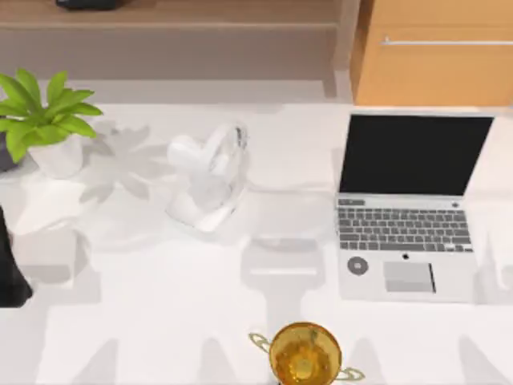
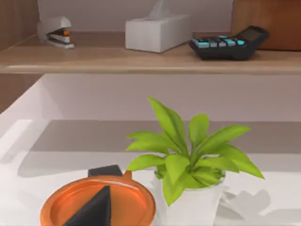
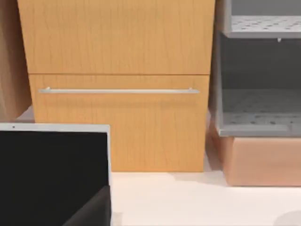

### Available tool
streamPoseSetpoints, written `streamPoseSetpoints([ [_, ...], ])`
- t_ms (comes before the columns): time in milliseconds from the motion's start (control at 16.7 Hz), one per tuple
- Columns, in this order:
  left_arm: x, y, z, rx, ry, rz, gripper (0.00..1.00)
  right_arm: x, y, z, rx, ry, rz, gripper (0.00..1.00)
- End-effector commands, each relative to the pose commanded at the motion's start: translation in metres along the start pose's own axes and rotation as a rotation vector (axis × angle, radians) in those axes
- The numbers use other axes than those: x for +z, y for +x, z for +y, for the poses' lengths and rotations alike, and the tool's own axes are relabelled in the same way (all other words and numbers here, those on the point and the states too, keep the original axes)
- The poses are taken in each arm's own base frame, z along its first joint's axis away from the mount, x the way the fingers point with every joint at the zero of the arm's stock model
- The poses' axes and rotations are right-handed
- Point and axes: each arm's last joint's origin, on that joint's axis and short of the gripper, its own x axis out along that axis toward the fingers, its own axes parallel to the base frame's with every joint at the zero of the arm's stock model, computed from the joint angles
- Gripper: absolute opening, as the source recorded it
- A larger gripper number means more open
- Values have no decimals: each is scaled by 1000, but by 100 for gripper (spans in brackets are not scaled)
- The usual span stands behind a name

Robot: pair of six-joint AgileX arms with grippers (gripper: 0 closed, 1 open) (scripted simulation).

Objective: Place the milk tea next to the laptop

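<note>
The milk tea (image 1: pixel 304 354) is an amber-gold cup with small side handles, standing at the table's front edge near the middle. The silver-grey laptop (image 1: pixel 405 208) lies open at the right of the table, its black screen toward the back, and its screen edge (image 3: pixel 51 174) fills the near corner of the right wrist view. The cup stands apart from the laptop, in front of its left corner. A dark part of my left arm (image 1: pixel 8 273) shows at the table's left edge. Dark parts of my left gripper (image 2: pixel 91 212) and right gripper (image 3: pixel 89 212) show low in their wrist views.
A white desk fan (image 1: pixel 210 176) lies at the middle back and a potted plant (image 1: pixel 48 120) at the back left, beside an orange round dish (image 2: pixel 127 197). A shelf (image 2: pixel 150 59) holds a stapler, tissue box and calculator. A wooden drawer cabinet (image 3: pixel 117 89) stands behind the laptop.
</note>
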Motion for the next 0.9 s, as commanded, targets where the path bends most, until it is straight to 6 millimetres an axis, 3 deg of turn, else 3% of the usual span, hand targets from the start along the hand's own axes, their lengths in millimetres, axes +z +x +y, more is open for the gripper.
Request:
streamPoseSetpoints([
  [480, 0, 0, 0, 0, 0, 0, 100, 13, 12, -13, -9, -39, -15, 100],
  [720, 0, 0, 0, 0, 0, 0, 100, 14, 35, -37, -16, -70, 41, 100],
  [900, 0, 0, 0, 0, 0, 0, 100, 2, 54, -65, -18, -64, 117, 100],
])
